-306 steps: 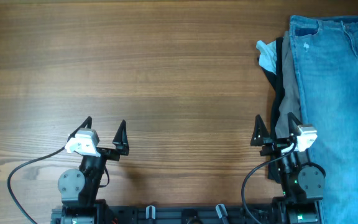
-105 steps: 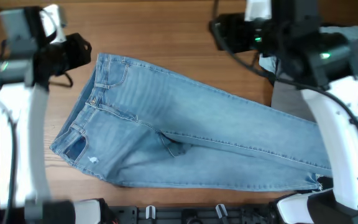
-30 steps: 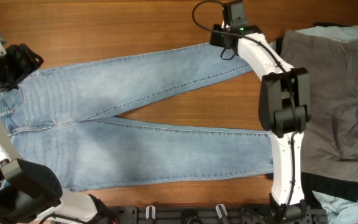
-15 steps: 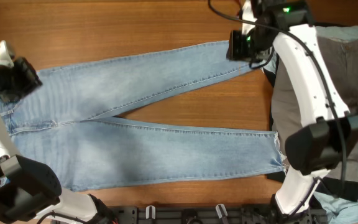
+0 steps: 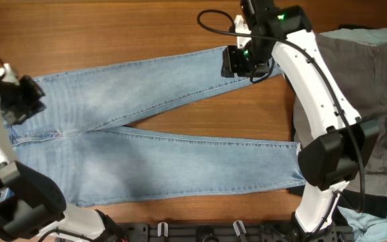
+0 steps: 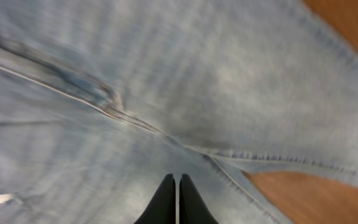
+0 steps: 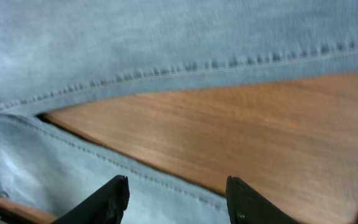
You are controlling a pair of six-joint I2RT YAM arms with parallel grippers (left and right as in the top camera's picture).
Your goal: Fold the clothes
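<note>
The jeans lie across the frame, legs splayed toward the grey shorts at right. The left gripper, over the waist at far left, is pinched together; the right gripper, over the upper leg at top centre, is spread apart

Jeans across table, waist at frame left, legs splayed twd right; shorts at right edge, near hems.

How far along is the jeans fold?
Done: jeans spread flat on the table, legs splayed in a V. In hand: nothing visibly gripped; left end effector shut over the waist end, right end effector open near the upper leg's hem. Left: every fold, plus the grey shorts lying unfolded at right.
</note>
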